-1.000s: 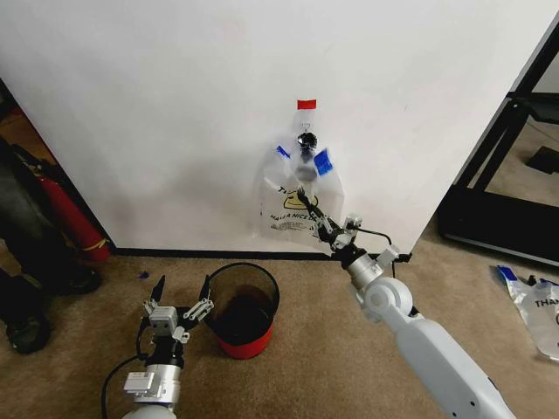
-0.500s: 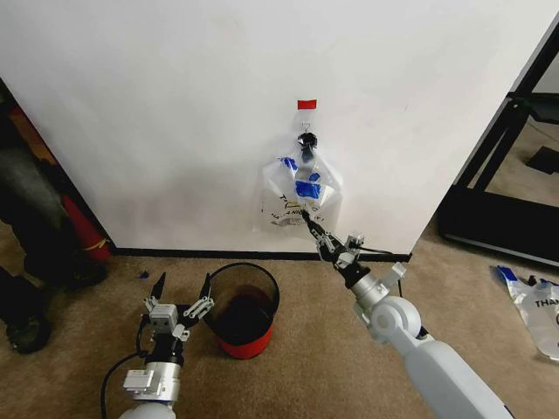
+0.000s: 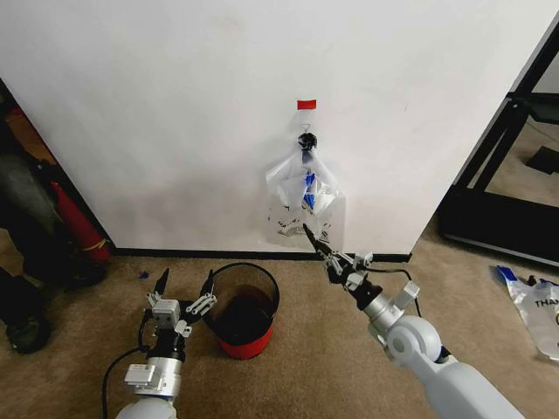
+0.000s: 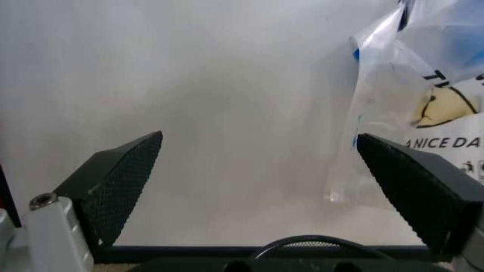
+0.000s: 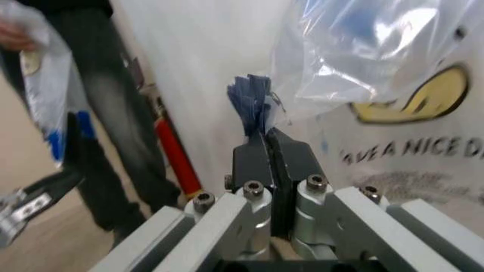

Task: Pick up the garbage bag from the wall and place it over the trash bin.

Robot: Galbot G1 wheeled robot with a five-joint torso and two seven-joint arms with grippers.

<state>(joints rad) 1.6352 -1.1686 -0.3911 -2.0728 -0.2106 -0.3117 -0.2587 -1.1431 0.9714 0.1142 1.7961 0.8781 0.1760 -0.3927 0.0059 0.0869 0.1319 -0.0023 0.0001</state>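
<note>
The garbage bag (image 3: 302,194) hangs on the white wall (image 3: 175,113) from a black hook (image 3: 307,139) under a red tape strip (image 3: 307,104). It is pulled taut downward. My right gripper (image 3: 308,231) is shut on the bag's blue handle (image 5: 253,103), just below the clear plastic with the yellow smiley (image 5: 400,102). The right gripper (image 5: 266,136) has its fingers pressed together on that handle. The trash bin (image 3: 258,342), red with a black rim, stands on the carpet below and left of the bag. My left gripper (image 3: 183,291) is open beside the bin's left rim, and the left gripper (image 4: 259,139) faces the wall.
A red fire extinguisher (image 3: 75,220) and a person's dark legs (image 3: 35,209) are at the left by the wall. A black frame (image 3: 498,192) stands at the right. Another printed bag (image 3: 537,305) lies flat on the carpet at the far right.
My right gripper has drawn back and down from the wall with the blue handle, stretching the bag below the hook. The left gripper has stayed by the bin.
</note>
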